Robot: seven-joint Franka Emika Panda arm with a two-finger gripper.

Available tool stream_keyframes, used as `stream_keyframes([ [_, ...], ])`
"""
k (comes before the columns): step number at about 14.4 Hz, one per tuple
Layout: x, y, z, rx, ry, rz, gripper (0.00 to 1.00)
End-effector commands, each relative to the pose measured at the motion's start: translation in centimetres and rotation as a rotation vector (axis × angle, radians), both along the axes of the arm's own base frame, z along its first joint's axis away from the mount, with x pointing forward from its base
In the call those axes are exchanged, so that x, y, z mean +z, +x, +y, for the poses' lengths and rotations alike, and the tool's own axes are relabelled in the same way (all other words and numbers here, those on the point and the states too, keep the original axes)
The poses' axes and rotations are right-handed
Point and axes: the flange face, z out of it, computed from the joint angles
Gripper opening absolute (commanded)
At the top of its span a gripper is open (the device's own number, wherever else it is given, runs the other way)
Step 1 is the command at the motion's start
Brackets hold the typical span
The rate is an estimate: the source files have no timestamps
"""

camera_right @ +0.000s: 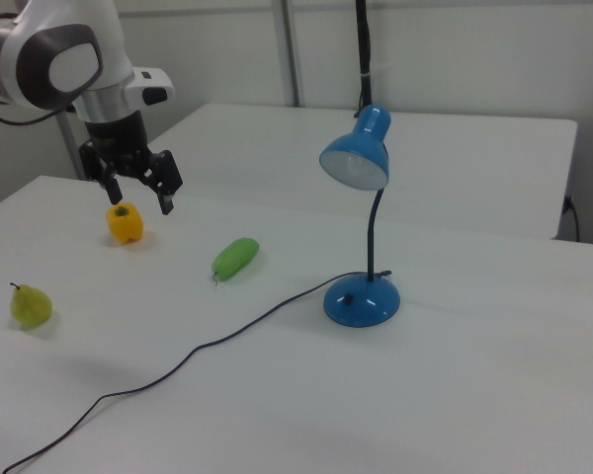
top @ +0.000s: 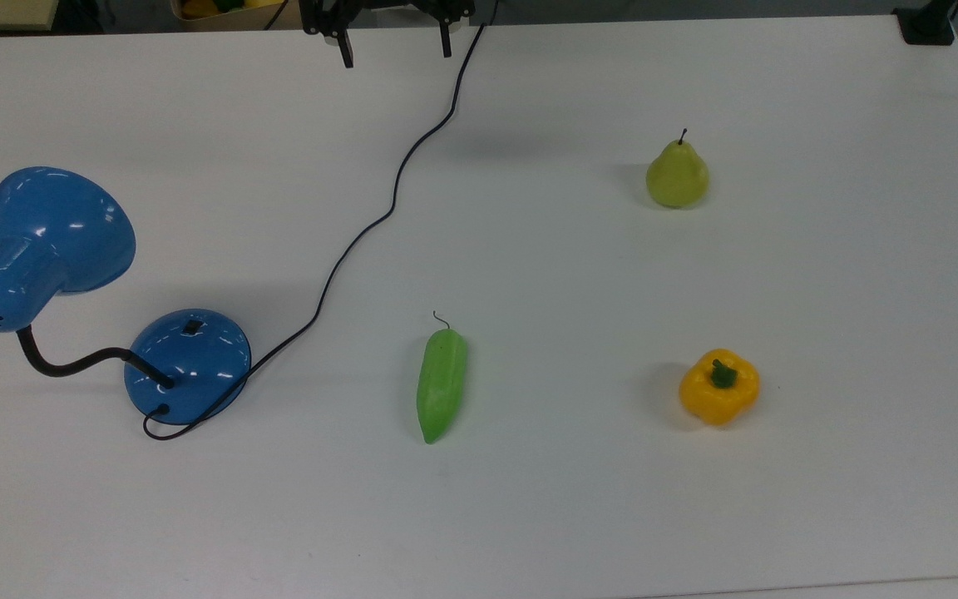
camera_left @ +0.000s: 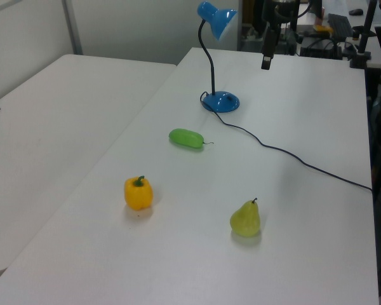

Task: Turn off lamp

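The lamp stands at the top view's left: a glossy blue bell shade (top: 51, 237), a black gooseneck (top: 71, 364) and a domed blue base (top: 188, 366) with a small black switch (top: 192, 327) on top. Its black cord (top: 379, 218) snakes across the table to the far edge. My gripper (top: 396, 48) hangs open and empty at the top view's upper edge, far from the base, right beside the cord's far end. In the right view the gripper (camera_right: 140, 197) hovers above the table, well to the left of the lamp base (camera_right: 361, 299) and shade (camera_right: 358, 153). The left view has the gripper (camera_left: 265, 61) to the right of the shade (camera_left: 217, 18), higher than the base (camera_left: 220, 101) and nearer the camera.
On the white table (top: 529, 516) lie a green pod-shaped vegetable (top: 441, 384), a yellow bell pepper (top: 718, 387) and a green pear (top: 677, 175). A second white table (camera_left: 44, 127) adjoins at the left view's left. Clutter sits beyond the far edge.
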Motion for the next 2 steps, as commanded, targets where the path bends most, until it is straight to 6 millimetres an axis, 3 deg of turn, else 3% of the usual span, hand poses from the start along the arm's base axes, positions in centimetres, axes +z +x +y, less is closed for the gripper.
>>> stream_keyframes([
  [1, 0.29, -0.30, -0.02, 0.023, -0.004, -0.005, 1.00],
  [2, 0.30, -0.30, -0.02, 0.025, -0.004, -0.005, 1.00],
])
